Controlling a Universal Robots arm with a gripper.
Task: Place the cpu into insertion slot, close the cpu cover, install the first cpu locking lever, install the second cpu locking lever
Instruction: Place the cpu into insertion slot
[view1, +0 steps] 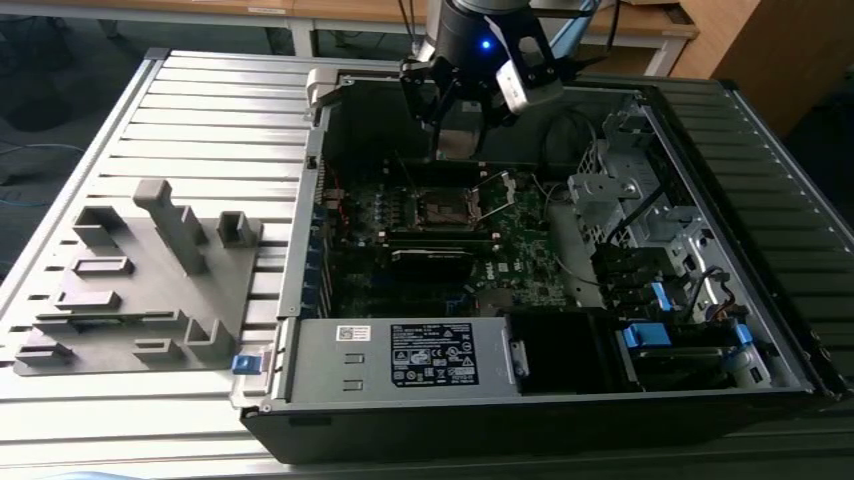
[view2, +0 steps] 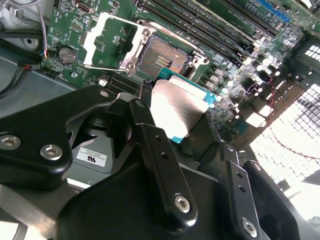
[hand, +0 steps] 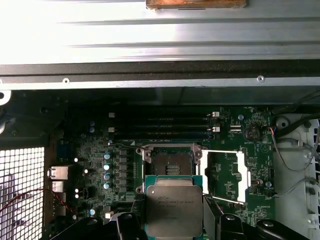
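Exterior view puts my tool (view1: 457, 138) inside the open computer case (view1: 534, 425), hanging at twelve o'clock from the insertion slot (view1: 443, 208) and above the board. The case lies on its side on a slatted metal surface (view1: 200, 110), with a grey fixture block (view1: 147, 270) at nine o'clock from it.

My tool is closed on the cpu (view1: 457, 146). In both wrist views the black fingers (view2: 150, 140) press its two opposite edges, and its silver-grey top (hand: 174, 210) faces the first wrist view's camera between them. In the second wrist view the chip (view2: 177, 110) is tilted, its green edge showing beyond the fingers.

I hold the cpu off the board, near the insertion slot (hand: 171, 162) but not in it: the socket's dark contact field (view2: 162, 56) is bare. The cpu cover (hand: 240, 175) is swung open and lies flat beside the socket, at three o'clock from it in the exterior view. Its pale frame (view2: 92, 40) rests over the board. The long black memory slots (hand: 160, 125) run along the socket's far side from my tool.
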